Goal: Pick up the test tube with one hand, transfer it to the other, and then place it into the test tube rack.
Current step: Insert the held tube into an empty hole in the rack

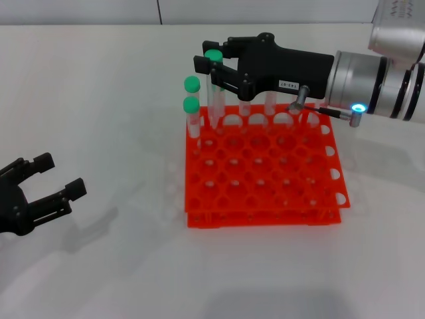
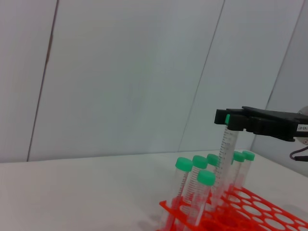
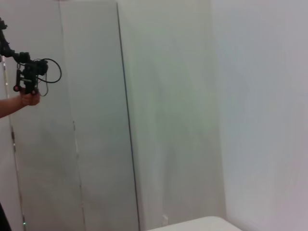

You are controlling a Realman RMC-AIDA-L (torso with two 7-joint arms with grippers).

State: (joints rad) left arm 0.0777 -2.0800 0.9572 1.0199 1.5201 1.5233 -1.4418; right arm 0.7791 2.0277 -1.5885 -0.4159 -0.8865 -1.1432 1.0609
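hanging upright over the far left corner of the test tube rack (image 1: 265, 166), the test tube (image 1: 214, 86) sits clamped at its green cap in the right gripper (image 1: 211, 65); its white label's print is unreadable. the left gripper (image 1: 56, 178) hovers with fingers spread above the worktop (image 1: 99, 100), well apart.

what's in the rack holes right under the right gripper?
Under the right gripper, the held test tube reaches down into the back-left corner of the test tube rack, among other green-capped tubes. Whether its tip is seated is hidden. The left gripper is off to the left, open.
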